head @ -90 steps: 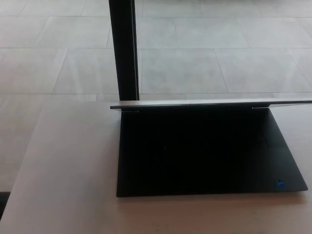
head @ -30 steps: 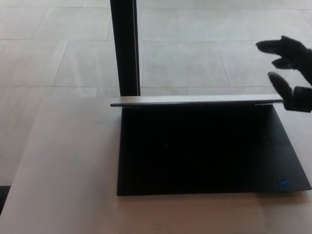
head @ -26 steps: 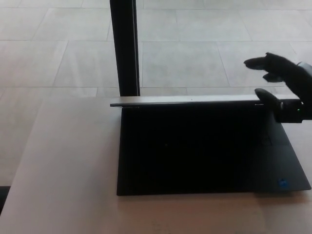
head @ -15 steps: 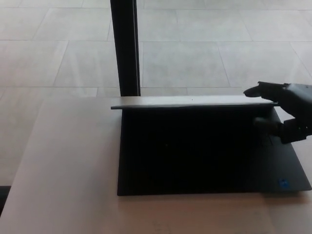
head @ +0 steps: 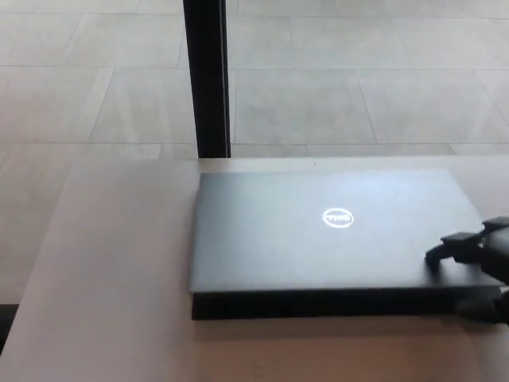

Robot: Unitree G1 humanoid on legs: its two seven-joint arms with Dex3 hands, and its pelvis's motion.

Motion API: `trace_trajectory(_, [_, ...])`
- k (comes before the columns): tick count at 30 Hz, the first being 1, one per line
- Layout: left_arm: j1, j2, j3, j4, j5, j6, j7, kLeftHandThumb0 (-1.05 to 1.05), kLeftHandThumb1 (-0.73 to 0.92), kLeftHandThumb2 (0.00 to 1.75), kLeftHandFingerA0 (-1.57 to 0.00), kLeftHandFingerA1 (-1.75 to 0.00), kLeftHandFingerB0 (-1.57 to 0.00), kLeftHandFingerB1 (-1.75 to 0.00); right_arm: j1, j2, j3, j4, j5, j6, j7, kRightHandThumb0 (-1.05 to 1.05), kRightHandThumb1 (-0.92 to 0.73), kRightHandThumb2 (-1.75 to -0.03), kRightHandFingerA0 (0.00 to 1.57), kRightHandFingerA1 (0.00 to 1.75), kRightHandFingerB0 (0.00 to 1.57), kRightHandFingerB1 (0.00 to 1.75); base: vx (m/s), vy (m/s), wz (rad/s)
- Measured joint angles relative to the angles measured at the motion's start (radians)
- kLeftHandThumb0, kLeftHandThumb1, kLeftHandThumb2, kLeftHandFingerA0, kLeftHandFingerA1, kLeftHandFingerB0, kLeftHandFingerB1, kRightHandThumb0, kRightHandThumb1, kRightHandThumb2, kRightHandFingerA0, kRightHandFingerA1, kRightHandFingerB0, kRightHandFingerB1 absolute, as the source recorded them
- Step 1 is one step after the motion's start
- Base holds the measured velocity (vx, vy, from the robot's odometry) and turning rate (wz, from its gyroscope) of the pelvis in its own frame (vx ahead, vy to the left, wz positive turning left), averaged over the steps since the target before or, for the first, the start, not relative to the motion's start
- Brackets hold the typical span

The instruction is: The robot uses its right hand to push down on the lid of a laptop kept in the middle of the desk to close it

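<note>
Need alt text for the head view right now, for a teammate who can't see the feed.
A silver laptop lies on a pale desk, its lid nearly flat with a thin dark gap along the front edge. The robot's black right hand rests on the lid's front right corner. Behind stands a black post on a tiled floor.

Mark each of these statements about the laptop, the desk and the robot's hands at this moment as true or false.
1. The laptop lid is lowered almost flat. True.
2. The right hand is at the lid's right front corner. True.
3. The left hand rests on the lid. False: no left hand is in view.
4. The keyboard is fully exposed. False: the lid covers it.
5. A round logo shows on the lid. True.
</note>
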Motion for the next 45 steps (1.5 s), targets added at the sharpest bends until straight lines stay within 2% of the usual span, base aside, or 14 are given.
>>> trace_trajectory(3, [-0.002,0.001,-0.005,0.003,-0.005,0.000,0.000,-0.82,0.77,1.18,-0.51,-0.70,-0.38,-0.56,0.031,0.007,0.000,0.030,-0.023,-0.010,0.000,-0.83,-0.92,-0.74,0.42,0.58,0.39,0.38,0.00,0.000,0.00])
trace_trajectory(4, [-0.002,0.001,-0.007,0.003,-0.007,0.000,0.000,-0.86,0.92,0.76,-0.52,-0.65,-0.44,-0.48,0.035,0.012,-0.001,0.041,-0.029,-0.011,-0.003,-0.84,-0.92,-0.77,0.44,0.59,0.38,0.38,0.00,0.000,0.00])
trace_trajectory(8, [-0.006,0.001,-0.017,0.003,-0.012,0.000,0.000,-0.87,0.92,0.77,-0.53,-0.66,-0.42,-0.47,0.032,0.047,-0.010,0.096,-0.052,-0.012,-0.031,-0.79,-0.76,-1.15,0.42,0.65,0.34,0.51,0.00,0.000,0.00])
trace_trajectory(10, [-0.006,0.001,-0.019,0.003,-0.015,0.000,0.000,-0.86,0.92,0.77,-0.52,-0.67,-0.43,-0.48,0.027,0.067,-0.014,0.124,-0.060,-0.011,-0.045,-0.83,-0.92,-0.74,0.43,0.60,0.41,0.39,0.00,0.000,0.00])
trace_trajectory(11, [-0.006,0.001,-0.019,0.003,-0.017,0.000,0.000,-0.86,0.92,0.76,-0.53,-0.67,-0.45,-0.48,0.025,0.076,-0.016,0.140,-0.063,-0.011,-0.053,-0.78,-0.77,-1.16,0.41,0.64,0.34,0.52,0.00,0.000,0.00])
trace_trajectory(13, [-0.006,0.001,-0.021,0.003,-0.019,0.000,0.000,-0.87,0.92,0.75,-0.52,-0.68,-0.45,-0.48,0.019,0.089,-0.018,0.163,-0.067,-0.012,-0.063,-0.82,-0.92,-0.77,0.44,0.63,0.39,0.39,0.00,0.000,0.00])
trace_trajectory(14, [-0.007,0.001,-0.021,0.003,-0.020,0.000,0.000,-0.81,0.75,1.16,-0.51,-0.69,-0.41,-0.58,0.015,0.096,-0.020,0.178,-0.071,-0.012,-0.071,-0.79,-0.78,-1.16,0.42,0.66,0.32,0.51,0.00,0.000,0.00])
trace_trajectory(15, [-0.007,0.001,-0.023,0.003,-0.020,0.000,0.001,-0.86,0.92,0.75,-0.53,-0.67,-0.46,-0.49,0.012,0.102,-0.023,0.189,-0.073,-0.013,-0.077,-0.83,-0.92,-0.79,0.40,0.61,0.34,0.40,0.00,0.000,0.00])
trace_trajectory(16, [-0.007,0.001,-0.026,0.003,-0.020,0.000,0.001,-0.85,0.92,0.77,-0.53,-0.68,-0.44,-0.50,0.011,0.105,-0.027,0.195,-0.074,-0.013,-0.080,-0.77,-0.77,-1.17,0.38,0.65,0.28,0.51,0.00,0.000,0.00])
trace_trajectory(24, [-0.006,0.002,-0.039,0.004,-0.022,0.000,0.007,-0.80,0.76,1.15,-0.50,-0.69,-0.41,-0.58,0.017,0.114,-0.068,0.202,-0.075,-0.014,-0.077,-0.81,-0.92,-0.75,0.41,0.58,0.36,0.37,0.00,0.000,0.00])
trace_trajectory(27, [-0.006,0.002,-0.039,0.004,-0.027,0.000,0.007,-0.86,0.92,0.77,-0.53,-0.66,-0.44,-0.49,0.026,0.114,-0.090,0.190,-0.067,-0.018,-0.064,-0.88,-0.81,-0.88,0.36,0.58,0.33,0.42,0.00,0.000,0.00])
trace_trajectory(28, [-0.007,0.002,-0.039,0.004,-0.029,0.000,0.007,-0.82,0.76,1.16,-0.50,-0.69,-0.40,-0.57,0.033,0.112,-0.104,0.179,-0.060,-0.018,-0.055,-0.82,-0.92,-0.75,0.38,0.56,0.37,0.38,0.00,0.000,0.00])
trace_trajectory(30, [-0.006,0.002,-0.039,0.004,-0.034,0.000,0.008,-0.86,0.92,0.76,-0.51,-0.64,-0.44,-0.47,0.048,0.104,-0.133,0.152,-0.043,-0.019,-0.031,-0.81,-0.92,-0.76,0.37,0.57,0.37,0.38,0.00,0.000,0.00])
trace_trajectory(45, [-0.007,0.008,-0.040,0.004,-0.049,0.000,0.008,-0.86,0.92,0.74,-0.53,-0.67,-0.47,-0.49,0.125,0.002,-0.513,-0.048,0.144,-0.078,0.083,-0.76,-0.92,-0.69,0.53,0.52,0.48,0.42,0.00,0.000,0.00])
